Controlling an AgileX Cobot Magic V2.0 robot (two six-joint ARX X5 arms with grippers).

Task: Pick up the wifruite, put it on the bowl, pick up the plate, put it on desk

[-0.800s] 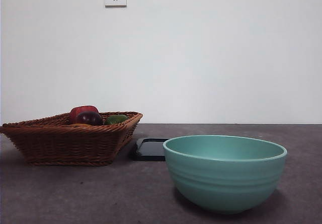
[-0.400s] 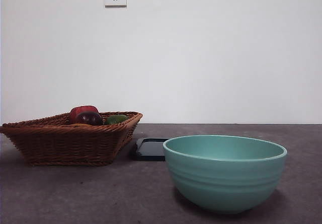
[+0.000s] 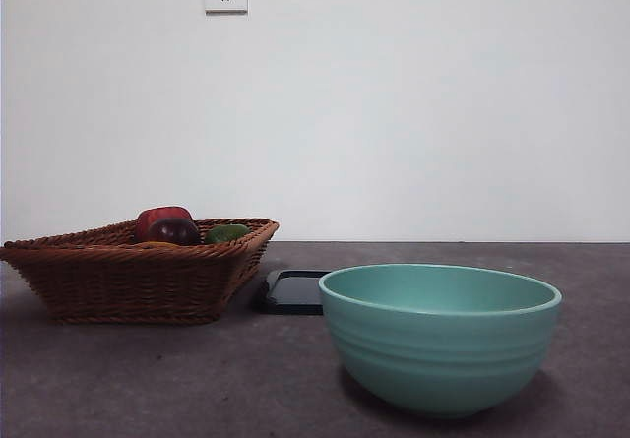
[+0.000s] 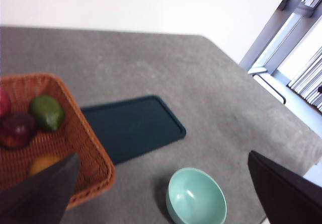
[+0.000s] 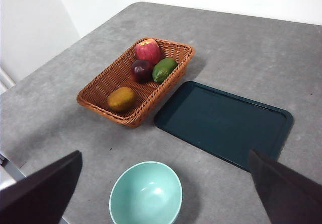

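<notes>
Wifruite [image 5: 121, 98] sits in basket [image 5: 100, 101] corner farthest from the apple [image 5: 148, 49]. Both fingers spread wide, empty, high over desk [image 5: 241, 38]. Drop straight down, avoid the wicker rim, then bowl [image 5: 146, 194].

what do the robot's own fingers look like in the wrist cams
In the left wrist view, the left gripper shows two plain matte black fingers, wedge-shaped with flat faces tapering to a point. The right gripper has matching black tapered fingers in the right wrist view. No cables, markings or logos are visible. The front view shows no arm.
</notes>
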